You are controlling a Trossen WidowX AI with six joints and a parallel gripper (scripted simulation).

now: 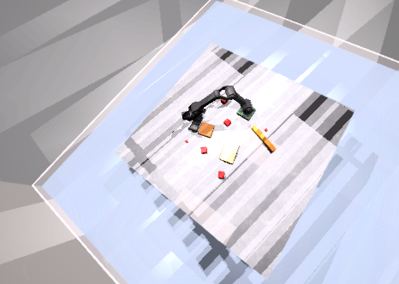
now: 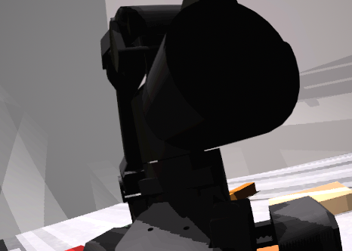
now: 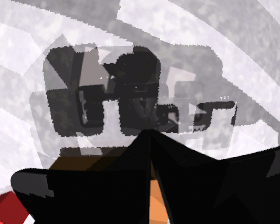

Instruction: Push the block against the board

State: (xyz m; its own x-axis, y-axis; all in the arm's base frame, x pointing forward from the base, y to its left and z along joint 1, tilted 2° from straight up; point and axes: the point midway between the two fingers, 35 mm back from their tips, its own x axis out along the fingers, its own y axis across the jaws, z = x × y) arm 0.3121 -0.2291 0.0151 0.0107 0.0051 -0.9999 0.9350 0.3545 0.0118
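The orange square block (image 1: 206,129) (image 2: 267,249) (image 3: 157,207) lies flat on the floor. The tan board (image 1: 229,153) (image 2: 341,203) lies apart from it, toward the lower right in the top view. My gripper (image 3: 148,135) is shut and empty; its tips lie beyond one side of the block in the wrist view, and the fingers cover much of the block. In the top view the hand hides the fingertips beside the block's left side. The exterior view cuts them off. Contact between tips and block cannot be told.
A long orange-yellow bar (image 1: 263,139) (image 2: 243,192) lies beyond the tan board. Several red cubes lie around, one (image 1: 227,122) between the block and the arm's green base (image 1: 242,115), another (image 1: 204,150) left of the tan board, and one (image 1: 221,174) below it.
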